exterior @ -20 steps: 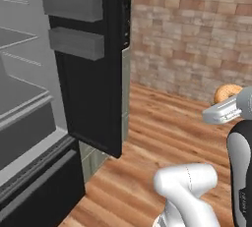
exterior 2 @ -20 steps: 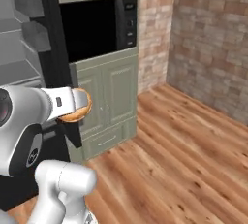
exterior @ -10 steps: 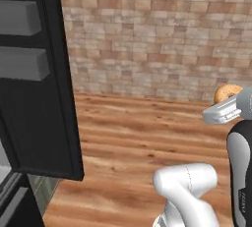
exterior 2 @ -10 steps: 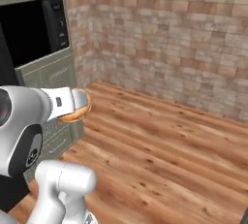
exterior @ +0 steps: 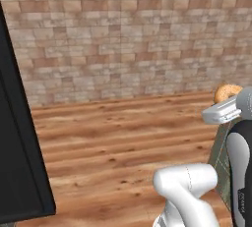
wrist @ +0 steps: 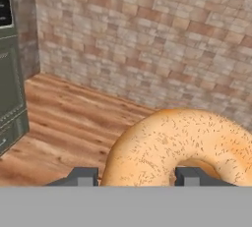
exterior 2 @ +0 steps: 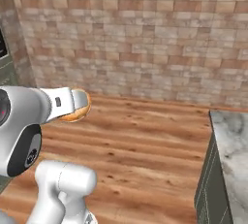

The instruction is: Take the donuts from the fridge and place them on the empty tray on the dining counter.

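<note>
While base faces brick wall, step in hand judged as carry leg: tan donut clamped in gripper, held high over wood floor. Donut sits between finger tips, ring toward camera. Counter edge at near right. Next: reach counter, find empty tray, lower, release.

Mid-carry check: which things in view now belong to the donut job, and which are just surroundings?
Job:
- orange-tan donut, gripped in the hand
- fridge door, black, at the left edge of the left base view
- marble counter, corner at the right of the right base view

Surroundings:
- brick wall
- wood floor
- sage-green cabinet
</note>
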Controlling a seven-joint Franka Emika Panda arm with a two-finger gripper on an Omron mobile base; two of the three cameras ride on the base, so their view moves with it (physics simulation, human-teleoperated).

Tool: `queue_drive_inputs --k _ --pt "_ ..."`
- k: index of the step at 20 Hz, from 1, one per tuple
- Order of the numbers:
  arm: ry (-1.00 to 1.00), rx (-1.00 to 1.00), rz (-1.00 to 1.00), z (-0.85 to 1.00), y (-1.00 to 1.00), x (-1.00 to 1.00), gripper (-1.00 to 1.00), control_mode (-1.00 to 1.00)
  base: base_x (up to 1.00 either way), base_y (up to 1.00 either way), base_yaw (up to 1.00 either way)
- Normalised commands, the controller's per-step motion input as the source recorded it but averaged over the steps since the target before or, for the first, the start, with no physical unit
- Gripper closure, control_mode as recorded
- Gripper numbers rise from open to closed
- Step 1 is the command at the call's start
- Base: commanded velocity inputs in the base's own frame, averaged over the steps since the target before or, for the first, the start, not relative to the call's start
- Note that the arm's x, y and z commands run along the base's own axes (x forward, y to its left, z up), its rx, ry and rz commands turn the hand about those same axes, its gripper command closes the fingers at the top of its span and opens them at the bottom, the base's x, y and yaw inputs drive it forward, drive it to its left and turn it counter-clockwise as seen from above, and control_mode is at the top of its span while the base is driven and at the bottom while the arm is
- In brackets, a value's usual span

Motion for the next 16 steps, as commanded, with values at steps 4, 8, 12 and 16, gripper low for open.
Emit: queue_drive_inputs --k 4,8,12,16 --pt "0.0 0.0 0.0 0.0 0.0 0.0 1.0 1.0 0.0 0.24 -0.55" --pt "0.0 0.0 0.0 0.0 0.0 0.0 1.0 1.0 0.0 0.22 -0.55" --pt "0.0 0.0 0.0 0.0 0.0 0.0 1.0 1.0 0.0 0.21 -0.56" --pt "0.0 0.0 0.0 0.0 0.0 0.0 1.0 1.0 -0.01 0.19 -0.56"
